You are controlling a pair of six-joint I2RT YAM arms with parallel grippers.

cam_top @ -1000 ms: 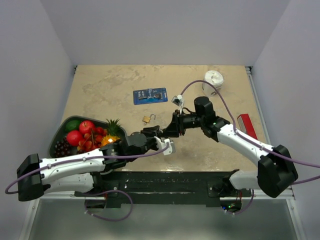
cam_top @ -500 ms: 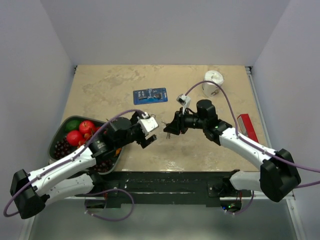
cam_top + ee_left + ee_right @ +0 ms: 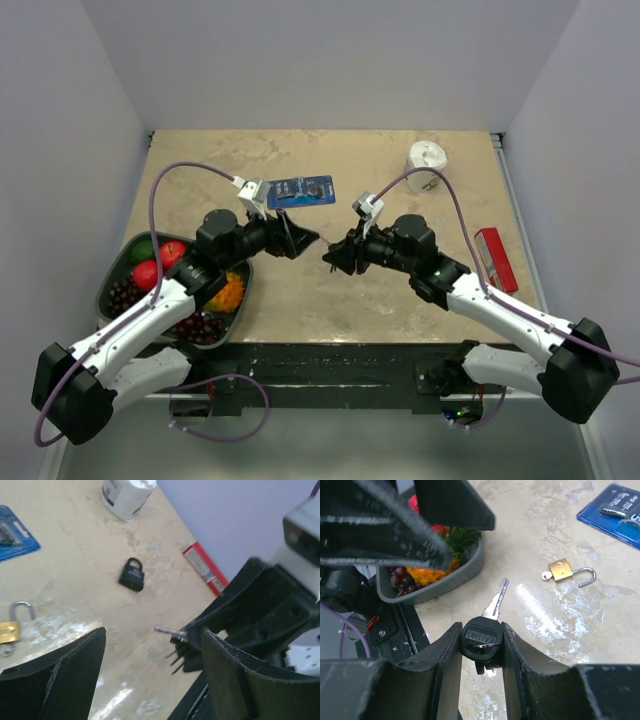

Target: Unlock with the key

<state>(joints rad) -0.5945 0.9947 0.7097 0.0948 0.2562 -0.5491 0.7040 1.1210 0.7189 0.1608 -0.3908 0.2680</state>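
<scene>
Although seen only partly open a second ago, the left claw (image 3: pixel 303 238) is now spread wide, empty, and drawn leftward; the key (image 3: pixel 482 639) is pinched by its black head in the right claw (image 3: pixel 333 258).

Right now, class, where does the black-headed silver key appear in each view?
Top external: centre, at the right pincer tip, too small to make out.
Left wrist: black-headed silver key, blade right of centre.
Right wrist: key lower centre, clamped.
Shared landmark: blue card pack.
</scene>
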